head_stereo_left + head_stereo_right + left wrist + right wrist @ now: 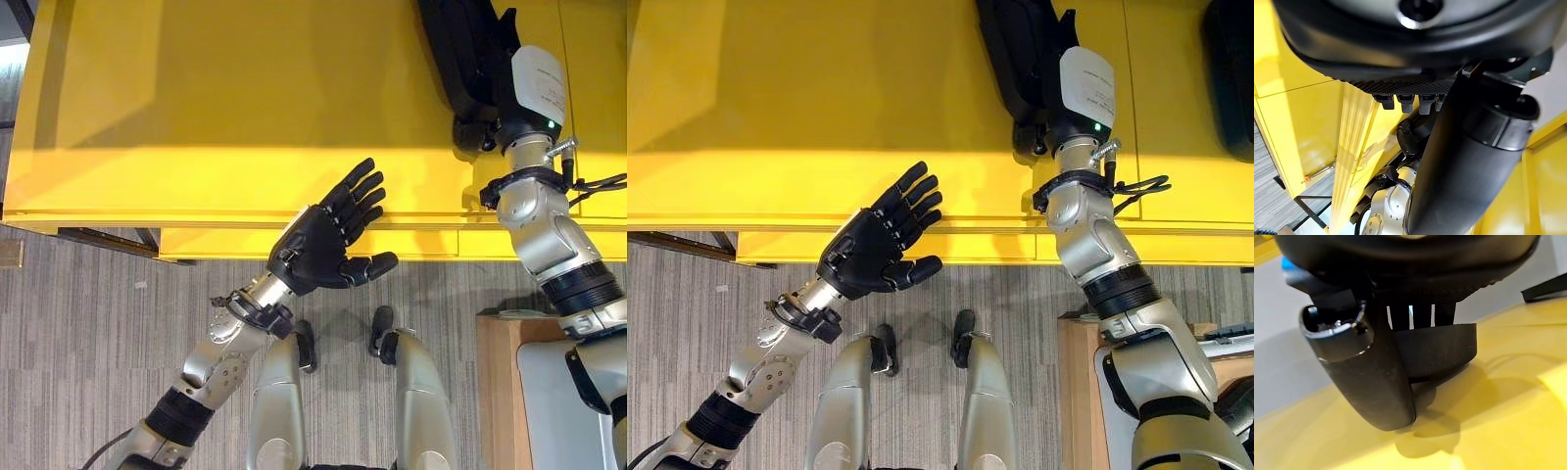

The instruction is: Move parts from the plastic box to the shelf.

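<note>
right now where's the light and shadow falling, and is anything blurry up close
Left eye view: a darker shadow band covers the far part of the yellow shelf, with a brighter strip nearer its front edge. Right wrist view: the black part in the right hand casts a shadow on the yellow surface. Left wrist view: the left hand looks soft up close.

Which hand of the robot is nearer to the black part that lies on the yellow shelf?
The right. The right hand is on the black part on the yellow shelf, fingers curled round it. The left hand hangs open at the shelf's front edge, apart from the part.
</note>
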Tool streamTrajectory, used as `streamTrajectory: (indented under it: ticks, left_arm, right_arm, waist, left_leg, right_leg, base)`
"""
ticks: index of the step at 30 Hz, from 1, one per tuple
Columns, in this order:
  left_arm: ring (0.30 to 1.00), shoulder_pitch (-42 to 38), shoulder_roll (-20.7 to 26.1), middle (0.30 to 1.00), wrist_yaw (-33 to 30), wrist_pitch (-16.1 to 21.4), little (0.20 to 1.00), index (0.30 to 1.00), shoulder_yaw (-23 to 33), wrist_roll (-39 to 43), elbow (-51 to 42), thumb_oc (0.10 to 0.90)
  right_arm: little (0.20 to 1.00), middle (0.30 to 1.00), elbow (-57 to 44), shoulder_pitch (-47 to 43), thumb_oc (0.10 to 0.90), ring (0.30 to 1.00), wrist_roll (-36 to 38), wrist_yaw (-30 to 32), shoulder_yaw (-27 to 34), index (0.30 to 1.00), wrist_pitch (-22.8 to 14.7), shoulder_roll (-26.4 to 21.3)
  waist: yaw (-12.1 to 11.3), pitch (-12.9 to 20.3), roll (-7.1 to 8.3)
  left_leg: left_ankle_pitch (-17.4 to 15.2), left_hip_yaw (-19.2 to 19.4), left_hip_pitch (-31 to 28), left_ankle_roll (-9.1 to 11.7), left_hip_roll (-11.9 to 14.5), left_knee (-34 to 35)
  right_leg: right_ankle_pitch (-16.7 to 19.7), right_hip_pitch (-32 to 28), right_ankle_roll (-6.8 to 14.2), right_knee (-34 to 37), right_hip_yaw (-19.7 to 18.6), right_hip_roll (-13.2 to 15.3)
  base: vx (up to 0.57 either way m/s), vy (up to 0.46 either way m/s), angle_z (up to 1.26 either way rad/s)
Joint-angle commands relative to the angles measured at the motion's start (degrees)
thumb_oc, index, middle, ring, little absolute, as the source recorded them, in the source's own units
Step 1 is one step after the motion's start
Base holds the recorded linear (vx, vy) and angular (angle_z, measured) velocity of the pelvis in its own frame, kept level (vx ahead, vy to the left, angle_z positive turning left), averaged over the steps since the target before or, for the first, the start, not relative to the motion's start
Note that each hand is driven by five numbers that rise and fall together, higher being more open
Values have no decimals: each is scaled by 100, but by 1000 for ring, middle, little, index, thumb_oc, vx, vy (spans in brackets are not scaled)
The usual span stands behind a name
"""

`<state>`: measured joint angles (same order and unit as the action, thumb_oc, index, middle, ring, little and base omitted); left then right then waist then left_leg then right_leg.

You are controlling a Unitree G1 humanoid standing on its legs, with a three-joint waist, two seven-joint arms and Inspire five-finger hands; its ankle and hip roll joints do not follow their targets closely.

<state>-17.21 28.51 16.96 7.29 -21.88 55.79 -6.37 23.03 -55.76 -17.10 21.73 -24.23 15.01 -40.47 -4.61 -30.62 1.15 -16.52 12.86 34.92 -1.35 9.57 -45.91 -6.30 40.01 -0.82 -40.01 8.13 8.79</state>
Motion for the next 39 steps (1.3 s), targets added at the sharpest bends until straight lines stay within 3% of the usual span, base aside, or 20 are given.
streamTrajectory:
  ticks: [1,21,22,23,24,25,30,39]
  left_arm:
    - [1000,-397,-50,1000,241,336,1000,1000,-101,131,-902,900]
    - [1000,-464,-191,1000,86,355,1000,1000,-51,130,-914,900]
    - [1000,-453,-215,1000,84,358,1000,1000,-33,114,-918,900]
    - [1000,-452,-225,1000,74,361,1000,1000,-31,112,-921,900]
    - [1000,-454,-226,1000,72,363,1000,1000,-29,119,-920,900]
    - [1000,-457,-227,1000,70,364,1000,1000,-27,133,-918,900]
    - [1000,-355,-212,1000,202,317,1000,1000,28,168,-951,900]
    - [1000,-214,-67,1000,428,251,1000,1000,52,238,-1040,900]
  right_arm:
    - [300,300,522,-906,400,300,23,215,-19,300,238,-130]
    - [300,300,278,-655,400,300,-210,-454,-160,300,672,274]
    - [473,473,253,-607,524,473,-193,-661,-209,473,711,304]
    - [725,725,256,-601,704,725,-166,-705,-240,725,626,318]
    - [890,890,240,-596,822,890,-201,-743,-250,890,631,331]
    - [1000,1000,221,-591,900,1000,-230,-806,-259,1000,645,344]
    - [1000,1000,-105,-367,900,1000,-361,-1613,-424,1000,785,285]
    - [1000,1000,-378,-272,900,1000,-711,-2377,-668,1000,902,11]
  waist:
    - [-249,82,-208]
    - [-198,82,-265]
    - [-196,82,-263]
    - [-195,82,-264]
    - [-193,82,-263]
    - [-191,82,-262]
    - [-181,82,-214]
    - [-179,82,-92]
  left_leg:
    - [299,-383,-79,97,-209,726]
    - [369,-282,-205,101,-212,883]
    - [372,-275,-214,101,-211,895]
    - [374,-270,-219,100,-207,900]
    - [376,-267,-217,101,-204,896]
    - [378,-263,-213,103,-201,892]
    - [370,-251,-330,97,-210,902]
    - [371,-260,-460,91,-187,910]
  right_leg:
    - [-814,-529,105,-525,266,53]
    - [-816,-555,119,-513,205,96]
    - [-821,-555,118,-509,191,96]
    - [-825,-556,116,-510,187,95]
    - [-825,-552,116,-518,188,96]
    - [-826,-547,117,-526,189,98]
    - [-887,-647,94,-598,187,72]
    - [-868,-809,91,-538,185,18]
  base:
    - [3,20,-4]
    - [8,19,0]
    - [0,0,0]
    - [0,0,0]
    - [0,0,0]
    - [0,0,0]
    - [43,15,-2]
    - [8,-5,1]
